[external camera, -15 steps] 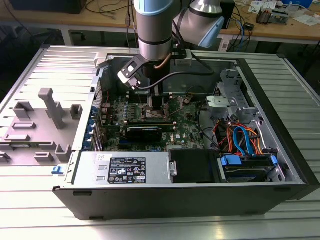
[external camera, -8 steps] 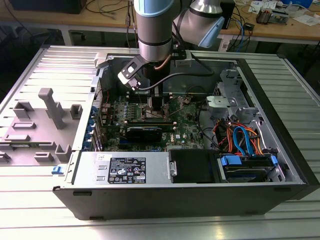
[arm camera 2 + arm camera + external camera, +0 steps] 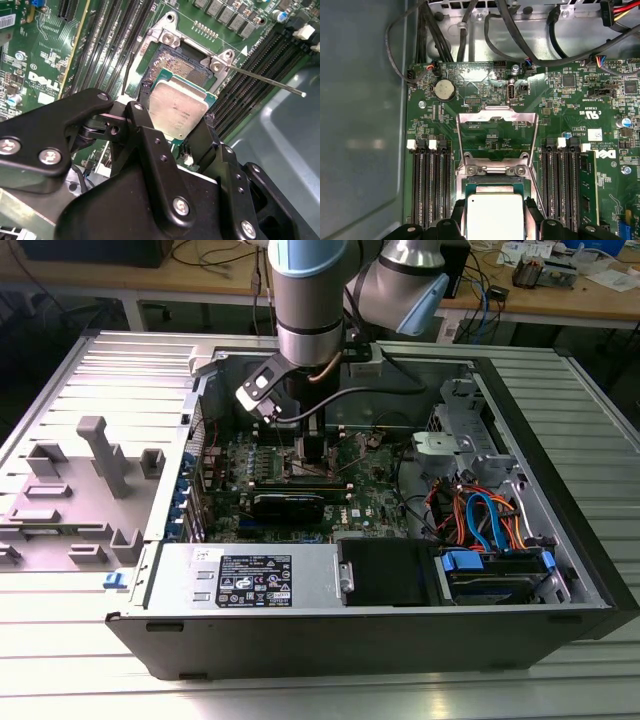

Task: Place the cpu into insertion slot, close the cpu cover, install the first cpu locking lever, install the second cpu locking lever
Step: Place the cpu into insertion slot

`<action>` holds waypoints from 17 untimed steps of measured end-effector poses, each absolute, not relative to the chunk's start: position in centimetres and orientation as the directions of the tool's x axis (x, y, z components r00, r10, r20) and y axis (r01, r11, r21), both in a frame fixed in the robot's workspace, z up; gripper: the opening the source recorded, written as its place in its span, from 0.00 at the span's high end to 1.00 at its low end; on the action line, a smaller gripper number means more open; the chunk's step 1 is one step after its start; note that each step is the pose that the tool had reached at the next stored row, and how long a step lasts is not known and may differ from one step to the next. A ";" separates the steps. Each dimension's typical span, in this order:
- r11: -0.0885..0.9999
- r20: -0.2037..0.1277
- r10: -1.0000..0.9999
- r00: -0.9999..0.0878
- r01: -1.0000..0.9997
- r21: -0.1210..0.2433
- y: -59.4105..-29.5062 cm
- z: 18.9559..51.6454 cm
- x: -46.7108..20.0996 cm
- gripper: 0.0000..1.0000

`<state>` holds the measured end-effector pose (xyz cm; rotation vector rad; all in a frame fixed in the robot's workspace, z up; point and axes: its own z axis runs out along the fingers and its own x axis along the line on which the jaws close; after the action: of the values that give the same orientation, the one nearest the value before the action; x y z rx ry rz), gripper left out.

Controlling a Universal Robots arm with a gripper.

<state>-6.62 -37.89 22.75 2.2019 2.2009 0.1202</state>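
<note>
One gripper clenched on the cpu, black fingers pressed on two opposite edges of the chip. Cpu hangs just over the insertion slot, covering its near part and looking raised off it, with the slot's contact field exposed beyond the chip. Cpu cover is flipped open, standing off the slot's far side in the first wrist view. Thin locking lever juts out sideways from the slot frame, unlatched. Memory slots flank the slot on both sides. Exterior view: arm reaches down into the open computer case above the slot.
</note>
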 end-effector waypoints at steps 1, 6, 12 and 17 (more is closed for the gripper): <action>-0.001 0.033 0.999 -0.001 0.997 0.073 -37.8 22.6 -6.6 0.45; 0.000 0.016 1.000 -0.001 0.997 0.073 -37.5 21.9 -6.6 0.45; 0.000 0.014 1.000 -0.001 0.997 0.073 -37.6 21.4 -6.7 0.45; 0.000 0.014 1.000 -0.001 0.997 0.073 -37.8 21.0 -6.7 0.45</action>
<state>-6.70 -37.82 21.03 2.1905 2.1920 0.0955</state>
